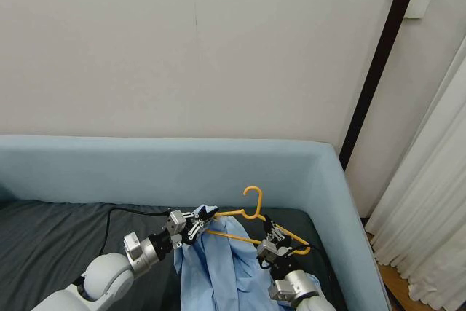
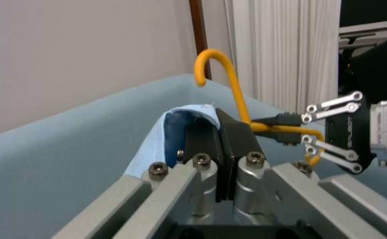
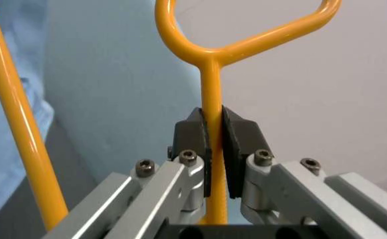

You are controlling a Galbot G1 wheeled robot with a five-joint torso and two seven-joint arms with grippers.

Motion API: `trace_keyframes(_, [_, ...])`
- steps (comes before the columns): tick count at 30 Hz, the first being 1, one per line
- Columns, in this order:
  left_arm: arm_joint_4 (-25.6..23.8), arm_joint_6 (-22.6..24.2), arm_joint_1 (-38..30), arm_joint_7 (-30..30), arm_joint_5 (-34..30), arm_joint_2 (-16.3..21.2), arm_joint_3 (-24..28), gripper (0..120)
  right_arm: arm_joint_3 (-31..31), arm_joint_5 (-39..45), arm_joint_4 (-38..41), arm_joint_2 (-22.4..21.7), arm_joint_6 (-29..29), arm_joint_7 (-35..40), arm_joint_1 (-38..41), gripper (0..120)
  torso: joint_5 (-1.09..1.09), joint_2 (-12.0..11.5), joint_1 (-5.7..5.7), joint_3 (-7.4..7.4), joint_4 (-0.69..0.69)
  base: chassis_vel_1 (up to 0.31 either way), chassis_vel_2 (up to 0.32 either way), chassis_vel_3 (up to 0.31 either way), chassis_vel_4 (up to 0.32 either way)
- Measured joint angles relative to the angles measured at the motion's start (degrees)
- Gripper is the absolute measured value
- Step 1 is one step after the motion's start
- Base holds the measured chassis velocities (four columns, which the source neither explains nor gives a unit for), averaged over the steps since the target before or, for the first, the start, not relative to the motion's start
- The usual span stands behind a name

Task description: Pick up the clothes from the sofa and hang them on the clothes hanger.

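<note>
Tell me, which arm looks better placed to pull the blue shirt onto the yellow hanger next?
Probably the left: the left gripper is shut on the blue shirt right beside the hanger, so it can draw cloth over it. The right gripper is clamped on the hanger, steadying it.

Seen from the head camera, the robot's left arm (image 1: 102,278) is a rounded white shell that narrows to a ribbed silver wrist, with a thin black cable (image 1: 138,211) looping off it. The left gripper (image 1: 206,216) is made of brushed-aluminium linkage bars with dark hex-socket screws at the pivots and blocky black finger pads (image 2: 236,142). The right gripper (image 1: 273,239) has the same silver bars, dark screws and black pads (image 3: 238,133), and sits on a silver-collared white right arm (image 1: 297,288).
</note>
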Motion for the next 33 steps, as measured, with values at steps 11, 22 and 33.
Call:
trace_keyframes(11, [7.6,-4.4,-1.7,4.5,4.3,3.7,-1.7,0,5.3,-4.3,-3.9,-1.3,3.8,-1.3,-0.3,5,0.0,0.0,0.0,0.01,-0.02,0.0,0.0,0.0,0.0])
trace_keyframes(22, [6.1,-4.2,-1.9,6.5,1.4,5.7,-1.7,0,4.1,-8.7,-7.2,1.8,4.5,-0.9,0.8,5,0.0,0.0,0.0,0.0,-0.01,0.0,0.0,0.0,0.0])
trace_keyframes(33, [3.5,-3.1,-1.7,6.6,1.4,5.1,-1.3,0,2.4,-17.6,-12.2,5.3,10.9,0.6,4.5,5,0.0,0.0,0.0,0.01,0.0,0.0,0.0,0.0,0.0])
